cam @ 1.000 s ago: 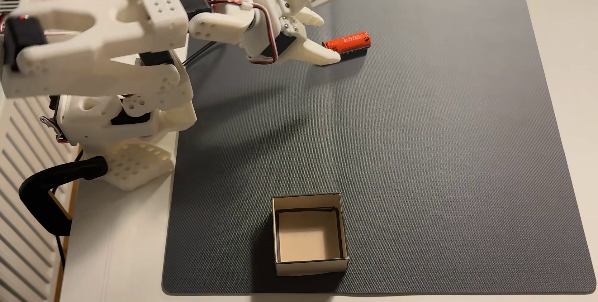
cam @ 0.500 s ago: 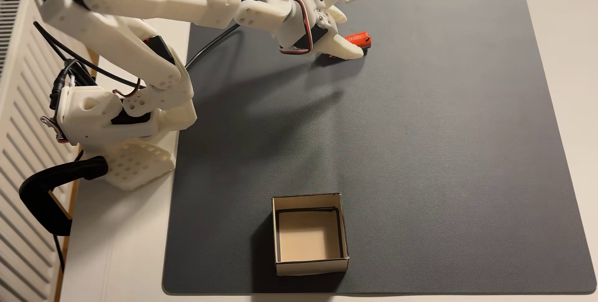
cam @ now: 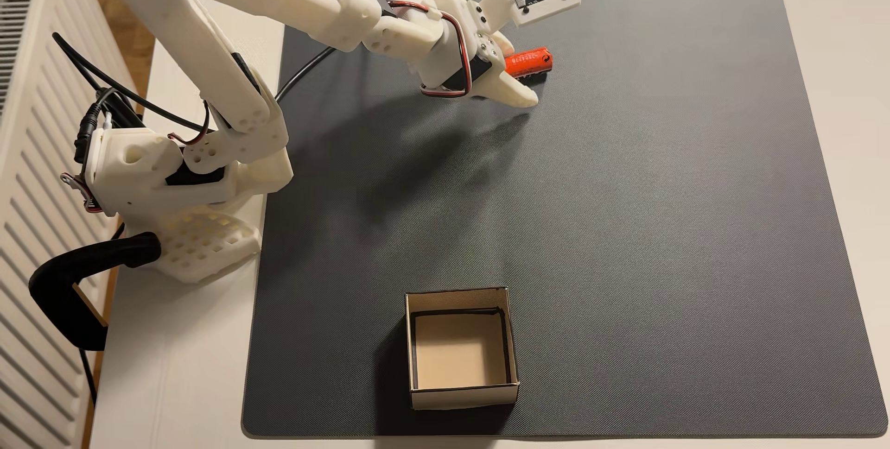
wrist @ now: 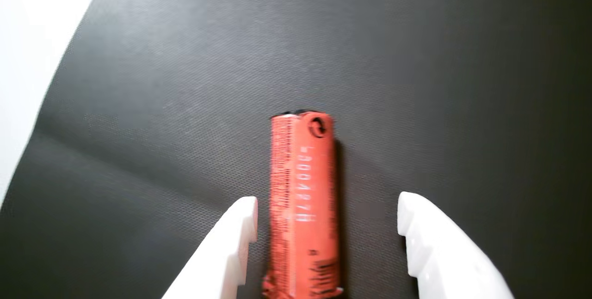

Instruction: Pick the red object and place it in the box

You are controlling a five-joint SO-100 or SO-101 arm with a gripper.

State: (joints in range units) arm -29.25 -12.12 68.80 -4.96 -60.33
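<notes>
Claw spread around the red object, nothing pinched yet.

My claw is spread wide in the wrist view, one white finger just beside the left flank of the red object and the other finger standing clear of its right flank with bare mat between. I can't quite tell whether the near finger is touching the wrapper; the picture is a little soft there. The red object lies flat on the dark grey mat, its printed digits facing up. From the fixed view, the claw sits low at the mat's far side with the red object poking out to the right. The box stands open and upright near the mat's front edge, well apart from the claw, on the mat.
</notes>
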